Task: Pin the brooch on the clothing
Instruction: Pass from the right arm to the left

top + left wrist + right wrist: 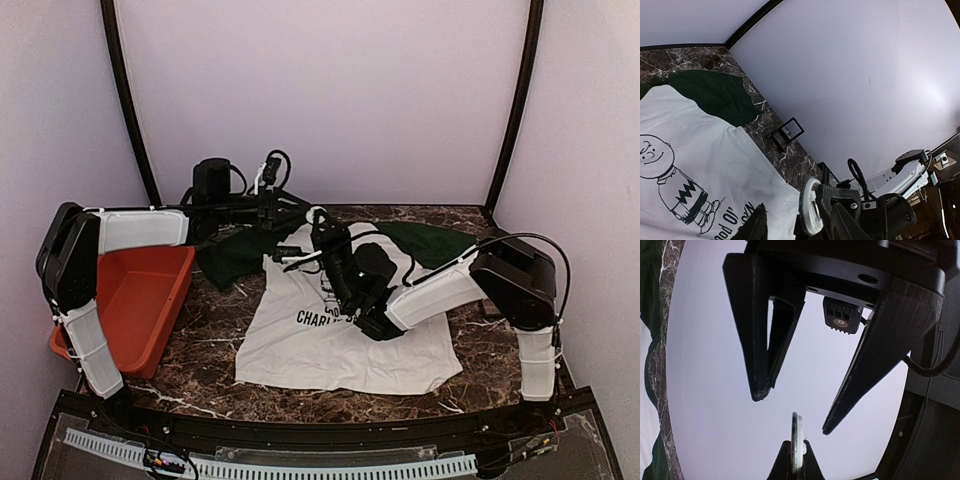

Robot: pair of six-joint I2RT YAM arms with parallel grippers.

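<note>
The white T-shirt (pixel 340 345) with dark green sleeves lies flat on the marble table; its cartoon boy print shows in the left wrist view (pixel 675 185). A strip of the T-shirt shows at the left edge of the right wrist view (pixel 645 365). My right gripper (pixel 320 226) is raised above the shirt's collar and shut on the round white brooch (pixel 796 432), held edge-on. The brooch also shows in the left wrist view (pixel 809 207). My left gripper (pixel 791 412) is open, its fingertips on either side of the brooch's free edge without touching it.
An orange-red bin (pixel 140 295) stands at the left of the table under the left arm. A small black frame-like object (pixel 787 132) sits on the marble by the right wall. Lilac walls close in the back and sides.
</note>
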